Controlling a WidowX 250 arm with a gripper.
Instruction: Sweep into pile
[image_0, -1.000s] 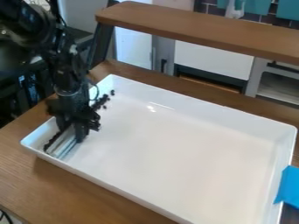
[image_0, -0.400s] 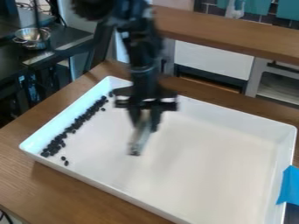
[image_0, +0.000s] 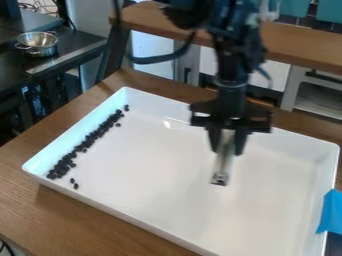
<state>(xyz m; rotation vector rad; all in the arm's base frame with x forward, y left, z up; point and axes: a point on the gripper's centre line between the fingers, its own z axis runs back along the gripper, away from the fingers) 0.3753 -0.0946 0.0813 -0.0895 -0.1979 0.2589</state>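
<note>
My gripper (image_0: 226, 145) hangs over the right-of-centre part of the white tray (image_0: 160, 175), shut on a pale, narrow sweeping tool (image_0: 224, 162) that points downward between its fingers. Small black pieces (image_0: 99, 131) lie in a long, narrow band along the tray's left wall, running from the upper left corner to the lower left corner. The band is thicker at its lower end. Two pieces (image_0: 74, 184) lie slightly apart, inward from that end. The gripper is well to the right of all the pieces.
Blue tape (image_0: 330, 214) covers part of the tray's right rim. The tray stands on a wooden table (image_0: 87, 217). Behind it runs a raised wooden shelf (image_0: 153, 17). A metal pot (image_0: 38, 43) stands on a dark surface at the upper left.
The gripper has swung from the tray's left side to the right with the tool still held, uncovering the band of black pieces. Between the last two views the pieces stay put.
</note>
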